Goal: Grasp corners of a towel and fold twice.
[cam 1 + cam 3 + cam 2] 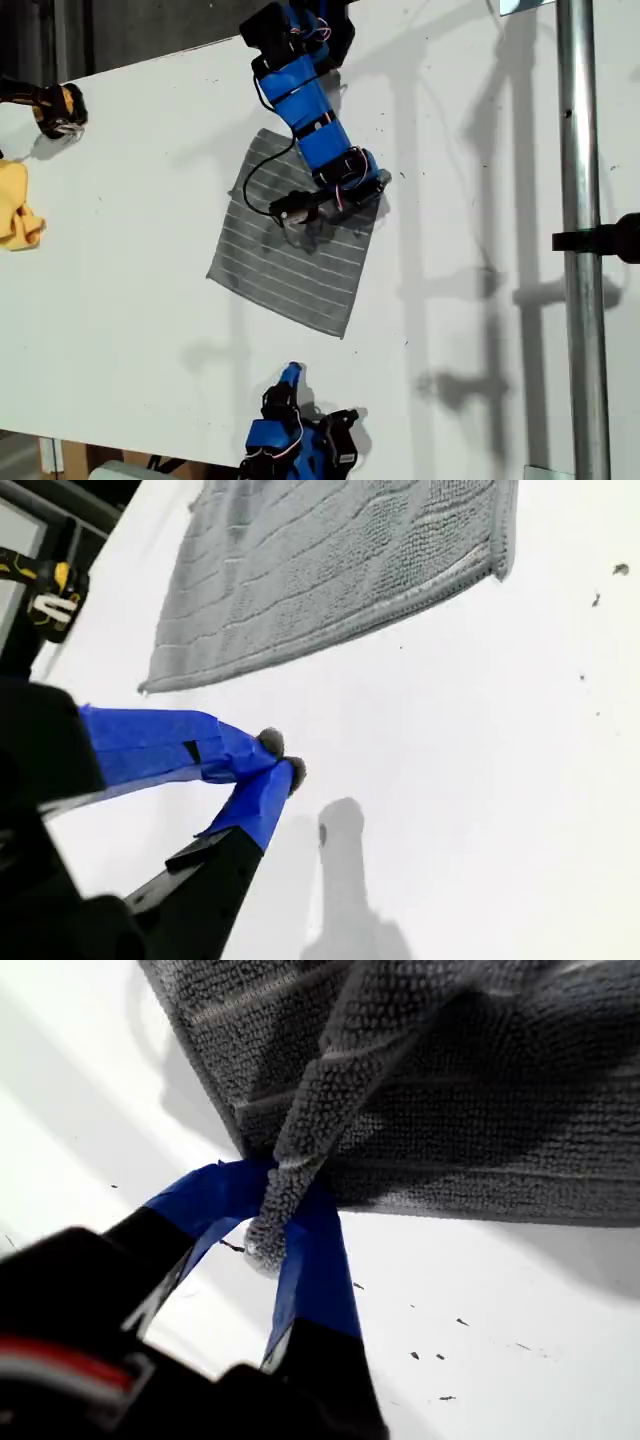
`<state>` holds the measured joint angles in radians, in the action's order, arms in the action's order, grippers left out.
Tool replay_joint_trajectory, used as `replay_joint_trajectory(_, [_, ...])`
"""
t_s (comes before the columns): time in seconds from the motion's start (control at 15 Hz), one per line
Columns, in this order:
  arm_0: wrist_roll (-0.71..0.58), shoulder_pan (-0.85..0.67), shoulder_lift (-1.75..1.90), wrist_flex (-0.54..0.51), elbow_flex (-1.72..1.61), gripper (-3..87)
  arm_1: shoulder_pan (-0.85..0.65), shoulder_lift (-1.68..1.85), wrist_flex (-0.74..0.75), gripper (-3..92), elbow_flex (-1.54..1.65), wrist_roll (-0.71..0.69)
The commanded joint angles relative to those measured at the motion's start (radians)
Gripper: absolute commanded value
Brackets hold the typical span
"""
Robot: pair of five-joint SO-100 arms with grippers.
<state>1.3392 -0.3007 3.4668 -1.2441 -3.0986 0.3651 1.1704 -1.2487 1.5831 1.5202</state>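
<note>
Towel (295, 245) corner (275, 1200) is pinched tight between the jaws of my first gripper (268, 1228), bunched into a ridge right at the tips, so I'd say the first fold is underway with that corner lifted to carry across. Rest of the cloth lies flat on the white table (480, 330) under and beyond it. My second gripper (278, 760) sits apart from the towel's near edge, jaws together on nothing, probably just waiting clear.
</note>
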Motion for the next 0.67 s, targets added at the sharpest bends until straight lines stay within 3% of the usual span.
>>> replay_joint_trajectory(0.0, [0.061, 0.058, -0.008, 0.005, 0.084, -2.5, 0.006, -0.002, 0.008, -0.1, 0.009, -0.002])
replay_joint_trajectory(0.13, [0.066, 0.057, -0.103, -0.08, 0.261, -2.5, 0.0, -0.002, 0.011, -0.1, 0.002, -0.011])
replay_joint_trajectory(0.4, [-0.017, 0.13, -0.727, 0.0, 0.704, -2.5, -0.008, -0.002, 0.008, -0.1, -0.012, -0.02])
replay_joint_trajectory(0.6, [-0.158, 0.153, -1.115, -0.061, 1.031, -2.5, -0.005, 0.003, 0.005, -0.1, -0.02, -0.02])
